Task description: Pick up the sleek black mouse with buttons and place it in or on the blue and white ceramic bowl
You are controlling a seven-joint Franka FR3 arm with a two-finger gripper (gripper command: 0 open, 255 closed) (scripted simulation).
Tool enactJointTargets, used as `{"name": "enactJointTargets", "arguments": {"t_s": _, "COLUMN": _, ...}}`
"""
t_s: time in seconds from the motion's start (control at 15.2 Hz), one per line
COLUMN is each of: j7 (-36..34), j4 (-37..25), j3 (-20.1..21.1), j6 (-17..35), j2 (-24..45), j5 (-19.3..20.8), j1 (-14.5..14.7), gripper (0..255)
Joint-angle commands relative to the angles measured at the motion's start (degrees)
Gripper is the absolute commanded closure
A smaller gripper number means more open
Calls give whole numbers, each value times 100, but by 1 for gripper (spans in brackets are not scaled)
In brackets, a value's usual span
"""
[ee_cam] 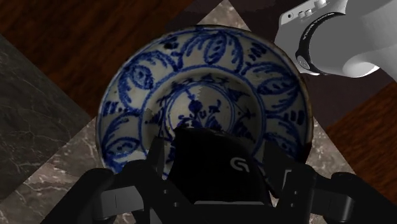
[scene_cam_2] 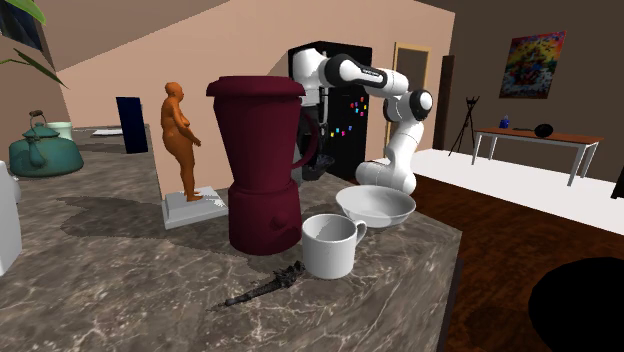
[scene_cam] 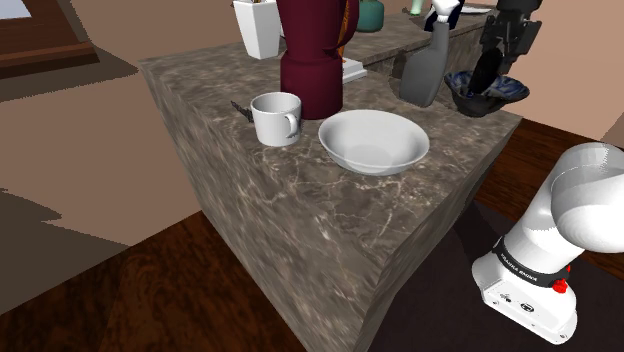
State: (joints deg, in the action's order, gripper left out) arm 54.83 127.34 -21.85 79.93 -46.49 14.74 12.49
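1. While the gripper (scene_cam: 487, 66) is hovering just above the blue and white bowl (scene_cam: 512, 90) in the shoulder view, it is carrying the black mouse (scene_cam: 485, 78) low over the bowl's hollow, probably so that a release drops it inside. Mouse and fingers are blending together, so its heading is unclear from this side. A grey spray bottle (scene_cam: 425, 70) is standing just beside that bowl.
2. Across the counter in the second exterior view, the white arm (scene_cam_2: 385, 100) is arching over and down, which I judge to be toward the bowl's end of the counter.
3. Looking down in the wrist view, the gripper (ee_cam: 215, 156) is clamping its jaws on the mouse's (ee_cam: 213, 175) two flanks, directly over the bowl (ee_cam: 210, 60). The mouse's long axis is running crosswise to the line between the fingers, with its narrower end pointing at the bowl's painted centre and its logo end nearer the palm.
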Motion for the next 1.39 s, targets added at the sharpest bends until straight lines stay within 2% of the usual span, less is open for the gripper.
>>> {"name": "enactJointTargets", "arguments": {"t_s": 0.0, "j7": -14, "j4": 183, "j3": -23, "j6": 136, "j2": -51, "j5": 26, "j1": -14, "gripper": 255}}
{"name": "enactJointTargets", "arguments": {"t_s": 0.13, "j7": -26, "j4": 379, "j3": -52, "j6": 277, "j2": -107, "j5": 57, "j1": -32, "gripper": 255}}
{"name": "enactJointTargets", "arguments": {"t_s": 0.66, "j7": -26, "j4": 379, "j3": -52, "j6": 277, "j2": -107, "j5": 58, "j1": -32, "gripper": 255}}
{"name": "enactJointTargets", "arguments": {"t_s": 0.73, "j7": -26, "j4": 379, "j3": -52, "j6": 277, "j2": -107, "j5": 58, "j1": -32, "gripper": 0}}
{"name": "enactJointTargets", "arguments": {"t_s": 1.06, "j7": -26, "j4": 379, "j3": -52, "j6": 277, "j2": -107, "j5": 57, "j1": -32, "gripper": 0}}
{"name": "enactJointTargets", "arguments": {"t_s": 1.32, "j7": 45, "j4": -555, "j3": 38, "j6": -326, "j2": 225, "j5": -72, "j1": 59, "gripper": 0}}
